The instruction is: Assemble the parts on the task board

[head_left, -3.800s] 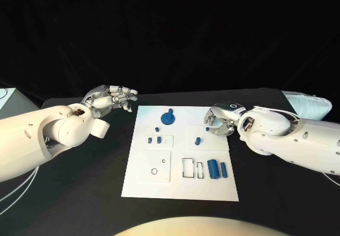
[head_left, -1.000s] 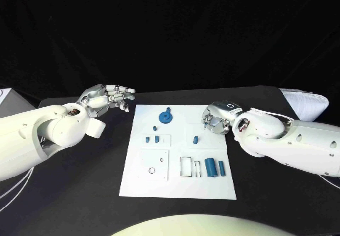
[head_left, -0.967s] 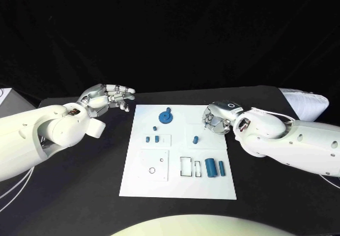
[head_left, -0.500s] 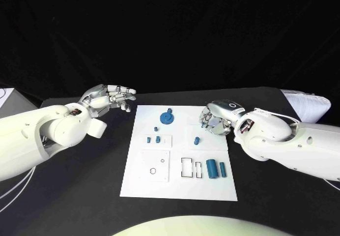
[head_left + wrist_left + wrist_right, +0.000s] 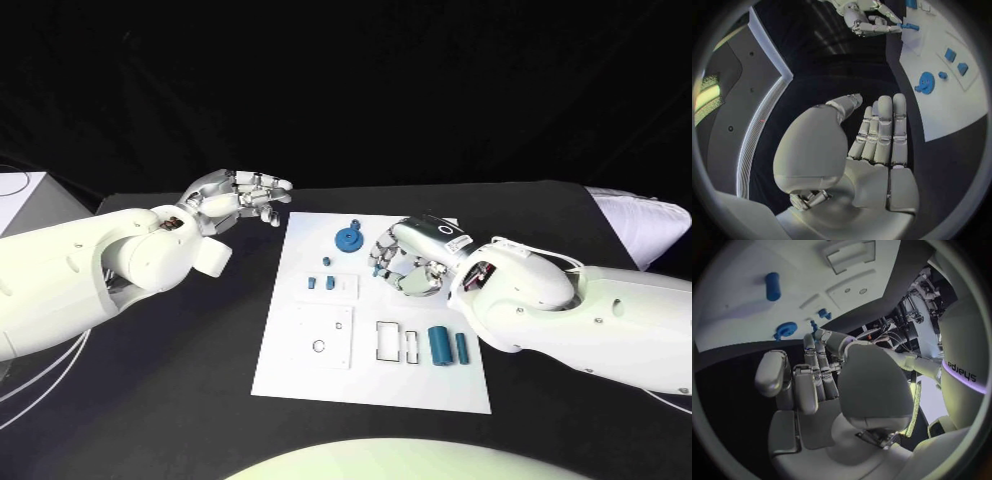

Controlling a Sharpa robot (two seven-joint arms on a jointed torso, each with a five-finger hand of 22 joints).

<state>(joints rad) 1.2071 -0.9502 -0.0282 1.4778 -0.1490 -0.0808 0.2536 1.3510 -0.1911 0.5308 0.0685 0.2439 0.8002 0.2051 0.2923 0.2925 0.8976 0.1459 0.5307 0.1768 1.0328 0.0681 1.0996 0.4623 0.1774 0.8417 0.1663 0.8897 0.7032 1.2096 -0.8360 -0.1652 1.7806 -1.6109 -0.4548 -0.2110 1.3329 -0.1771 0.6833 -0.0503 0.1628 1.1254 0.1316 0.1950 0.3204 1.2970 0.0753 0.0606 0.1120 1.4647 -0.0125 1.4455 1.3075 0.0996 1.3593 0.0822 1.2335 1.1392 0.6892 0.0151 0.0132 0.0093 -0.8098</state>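
Since a second ago your right hand [image 5: 408,262] has slid over the task board [image 5: 310,362], pinching a small, stiff blue peg [image 5: 909,26]—light, hold its shank; left hand [image 5: 238,196] idle, fingers loosely together.

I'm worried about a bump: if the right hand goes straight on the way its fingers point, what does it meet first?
Probably the small peg beside the gear, which stands just beyond the right hand. Height is unclear, so the hand may pass over it.
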